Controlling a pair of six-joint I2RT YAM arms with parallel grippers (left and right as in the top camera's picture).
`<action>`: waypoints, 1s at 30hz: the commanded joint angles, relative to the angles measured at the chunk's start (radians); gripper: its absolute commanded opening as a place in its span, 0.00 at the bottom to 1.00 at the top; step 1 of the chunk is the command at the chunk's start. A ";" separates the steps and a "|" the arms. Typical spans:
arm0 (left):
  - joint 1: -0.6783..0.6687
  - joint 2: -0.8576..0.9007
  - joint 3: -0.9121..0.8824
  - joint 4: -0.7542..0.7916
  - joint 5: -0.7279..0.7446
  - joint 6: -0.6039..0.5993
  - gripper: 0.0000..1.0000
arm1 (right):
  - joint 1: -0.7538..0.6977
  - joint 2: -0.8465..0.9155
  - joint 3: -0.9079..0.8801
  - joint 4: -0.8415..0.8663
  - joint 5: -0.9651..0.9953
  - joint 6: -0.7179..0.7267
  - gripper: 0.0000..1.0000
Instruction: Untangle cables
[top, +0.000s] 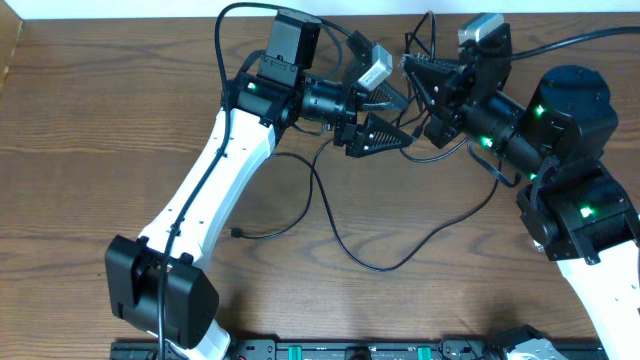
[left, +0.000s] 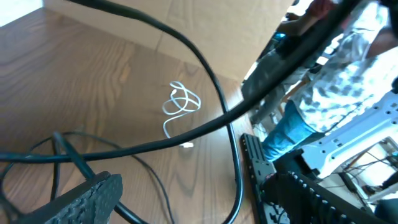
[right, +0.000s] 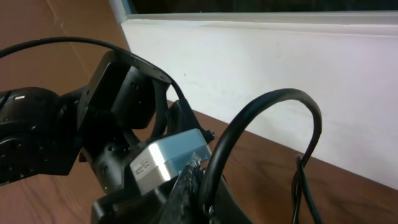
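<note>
1. Brown wood-grain table (top: 100, 120) fills the room's working area, with a white wall panel (right: 280, 62) along its far edge.
2. Both white arms reach in from the near side and meet over the far middle of the table, their tips close together.
3. From where I stand, the left gripper (top: 400, 118) has its jaws spread wide. One ribbed finger sits above the other, and nothing is clamped between them.
4. The left wrist view shows one of those fingers (left: 87, 196) low in the corner. A dark cord crosses the open gap ahead of it, and I cannot tell whether it touches.
5. The right gripper (top: 408, 62) has its jaws pressed together. A black cable (right: 273, 102) arches up out of the closed tips, so it appears pinched there.
6. That pinched loop is lifted off the wood, just beside the left arm's silver camera box (right: 168, 162).
7. A loose black strand (top: 380, 268) lies on the table below the grippers. It sweeps in a wide curve toward the near edge and back up toward the right arm.
8. Another thin black line ends in a small plug (top: 236, 233), flat on the wood near the left arm.
9. The white cable (left: 181, 102) lies in a small loose coil on the table, apart from the black ones. It shows only in the left wrist view.
</note>
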 joint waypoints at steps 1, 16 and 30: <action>0.002 -0.002 0.022 -0.008 -0.038 -0.005 0.84 | 0.008 -0.015 0.000 0.011 -0.013 0.011 0.01; -0.003 -0.002 0.022 -0.016 -0.089 -0.005 0.84 | 0.007 -0.031 0.000 0.015 -0.012 0.011 0.01; -0.021 -0.002 0.022 -0.035 -0.252 -0.005 0.22 | 0.008 -0.031 0.000 0.055 -0.031 0.031 0.01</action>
